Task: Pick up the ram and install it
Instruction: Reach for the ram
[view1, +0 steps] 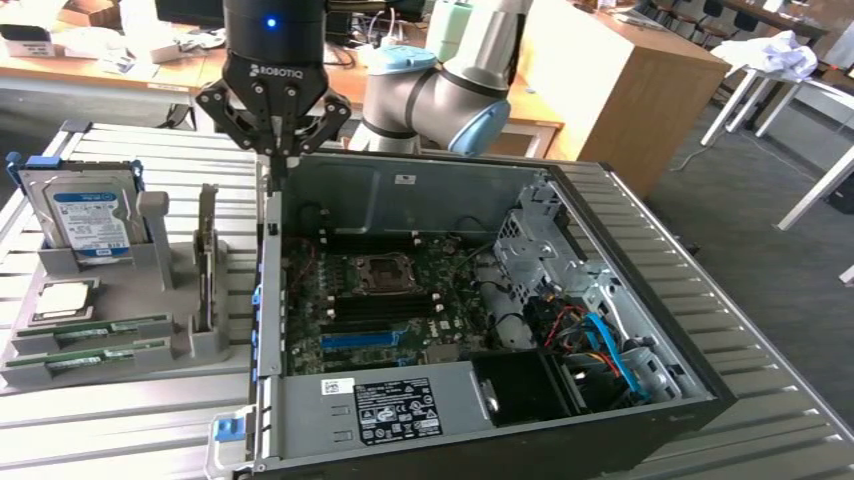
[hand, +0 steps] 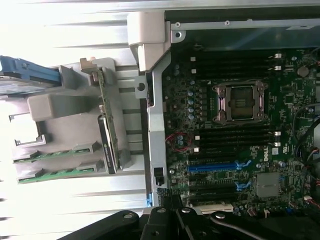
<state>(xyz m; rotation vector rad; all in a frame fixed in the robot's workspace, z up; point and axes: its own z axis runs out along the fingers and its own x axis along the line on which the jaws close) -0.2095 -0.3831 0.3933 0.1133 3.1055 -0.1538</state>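
Ram (view1: 107, 328) edge-on in grey holder (view1: 151, 230), label apparently out of sight

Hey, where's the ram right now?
Two ram sticks lie in the grey holder at the exterior view's left, beside the silver processor, left of the open case.

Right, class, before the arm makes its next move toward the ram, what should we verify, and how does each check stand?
1. The gripper empty: ok, shut on nothing.
2. The ram ready: ok, lying in the grey holder.
3. Positioned over ram: not ok, gripper hangs at the case edge.
4. Open case: ok, motherboard exposed.
5. Free memory slots: ok, they look empty.
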